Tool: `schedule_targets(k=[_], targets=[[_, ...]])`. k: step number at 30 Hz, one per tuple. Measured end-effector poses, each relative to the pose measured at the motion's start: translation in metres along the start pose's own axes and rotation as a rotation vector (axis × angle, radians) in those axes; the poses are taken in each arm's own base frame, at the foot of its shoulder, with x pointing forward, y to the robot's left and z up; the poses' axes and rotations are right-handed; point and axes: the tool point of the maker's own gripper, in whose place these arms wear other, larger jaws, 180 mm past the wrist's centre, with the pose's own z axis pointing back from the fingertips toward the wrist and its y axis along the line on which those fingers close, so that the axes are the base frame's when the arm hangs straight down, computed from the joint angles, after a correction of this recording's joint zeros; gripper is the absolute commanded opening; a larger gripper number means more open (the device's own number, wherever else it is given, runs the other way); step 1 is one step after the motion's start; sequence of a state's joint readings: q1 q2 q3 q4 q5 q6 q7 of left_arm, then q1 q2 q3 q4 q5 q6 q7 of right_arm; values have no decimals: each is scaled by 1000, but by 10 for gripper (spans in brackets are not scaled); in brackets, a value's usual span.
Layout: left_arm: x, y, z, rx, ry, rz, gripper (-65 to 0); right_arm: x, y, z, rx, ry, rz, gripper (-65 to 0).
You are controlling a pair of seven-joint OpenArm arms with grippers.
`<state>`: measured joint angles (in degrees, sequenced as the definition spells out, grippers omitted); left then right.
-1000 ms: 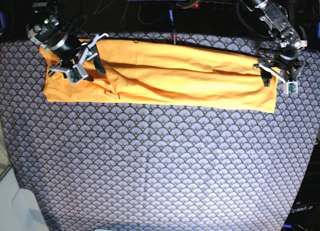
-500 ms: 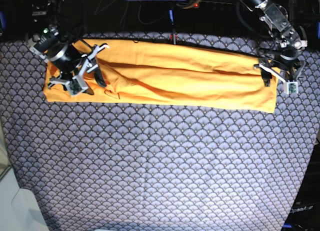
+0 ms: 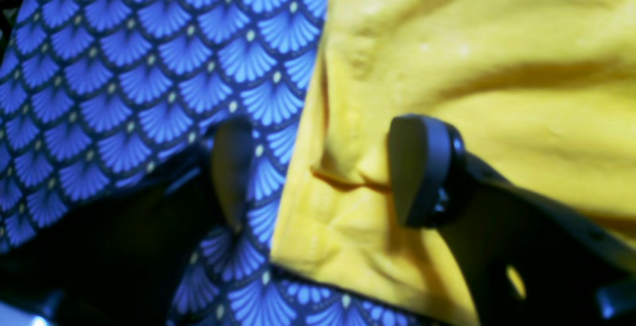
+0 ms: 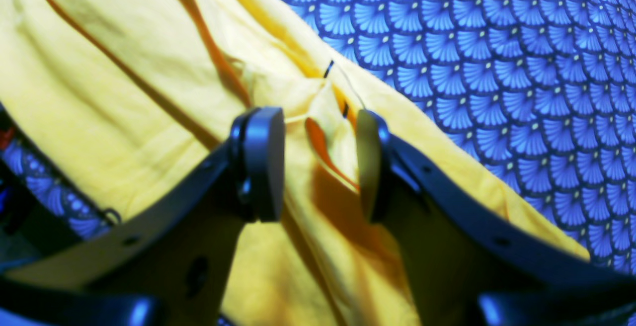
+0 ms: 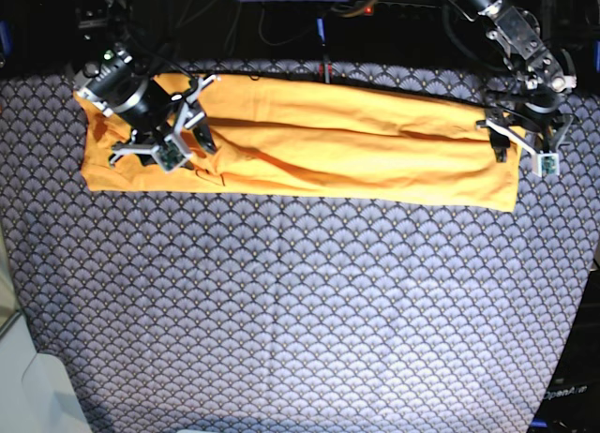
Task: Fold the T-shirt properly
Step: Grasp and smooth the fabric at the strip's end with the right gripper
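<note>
The orange-yellow T-shirt (image 5: 328, 142) lies folded into a long, wrinkled strip across the far part of the table. My right gripper (image 5: 183, 142) hovers over the strip's left end. In the right wrist view its fingers (image 4: 261, 162) stand apart on either side of a raised fold of the T-shirt (image 4: 124, 67), so this gripper (image 4: 315, 164) is open. My left gripper (image 5: 518, 144) is at the strip's right end. It (image 3: 325, 172) is open and straddles the edge of the T-shirt (image 3: 472, 57), one finger (image 3: 231, 172) over the cloth, the other over the shirt.
A navy tablecloth (image 5: 300, 302) with a white fan-scale pattern covers the whole table. Dark cables and equipment (image 5: 291, 11) run along the far edge. A pale surface (image 5: 37, 395) shows at the near left corner.
My right gripper has moved to the right and slightly farther back along the shirt's left end. The left arm and the shirt have stayed where they were.
</note>
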<state>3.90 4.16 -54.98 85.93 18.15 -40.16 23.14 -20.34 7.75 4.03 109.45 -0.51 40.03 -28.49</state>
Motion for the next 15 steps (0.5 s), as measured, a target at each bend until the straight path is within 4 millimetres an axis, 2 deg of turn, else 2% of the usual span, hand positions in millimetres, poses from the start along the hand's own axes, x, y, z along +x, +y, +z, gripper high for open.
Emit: schedule_targets(k=[5, 10, 13, 15], targets=[[0, 0, 0, 0, 1, 0, -229, 2, -2, -5, 2, -6, -1, -402], [0, 0, 0, 0, 0, 0, -229, -22, 3, -13, 26, 57, -33, -403], [0, 0, 0, 0, 1, 0, -229, -17, -1, -15, 20, 43, -32, -408], [0, 0, 0, 0, 0, 0, -229, -14, -2, -16, 18, 31, -30, -452]])
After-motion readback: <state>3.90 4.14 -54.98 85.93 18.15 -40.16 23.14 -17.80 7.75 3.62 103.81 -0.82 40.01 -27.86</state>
